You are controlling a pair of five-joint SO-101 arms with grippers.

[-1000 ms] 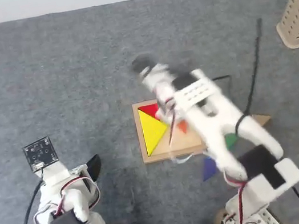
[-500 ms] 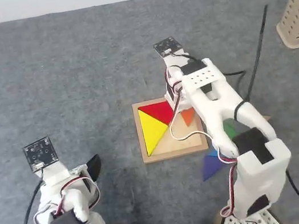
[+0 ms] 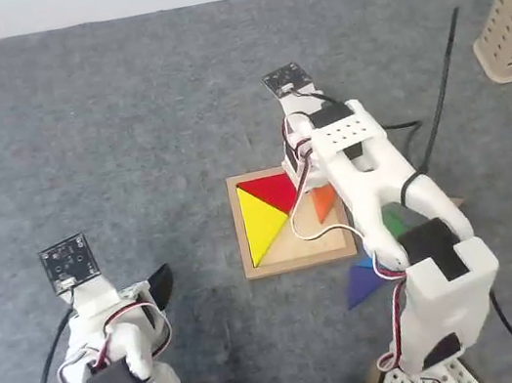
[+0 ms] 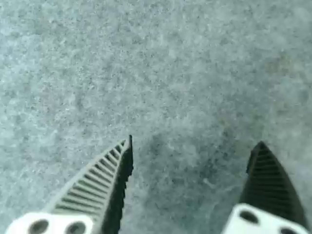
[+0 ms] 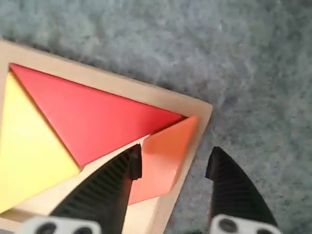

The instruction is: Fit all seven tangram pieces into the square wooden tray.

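Right hand (image 5: 175, 156): fingers apart, straddling the orange piece (image 5: 168, 151) at a corner of the square wooden tray (image 5: 122, 87). Orange piece: against the tray's rim, touching the red triangle (image 5: 97, 117). Yellow triangle (image 5: 29, 141): in the tray, beside the red. Green piece (image 3: 395, 219) and blue piece (image 3: 360, 284): on the grey bench (image 3: 125, 125) outside the tray, beside the right arm (image 3: 377, 200). Left hand (image 4: 194, 146): fingers apart, over the bench, well apart from the tray.

The tray (image 3: 298, 258) lies on the surface (image 3: 125, 125). In it, one triangle (image 3: 259, 221) lies left, a second triangle (image 3: 273, 188) behind, and a small piece (image 3: 323, 201) at the right wall. Outside, to the right, lie a near piece (image 3: 362, 284) and a far piece (image 3: 395, 221).
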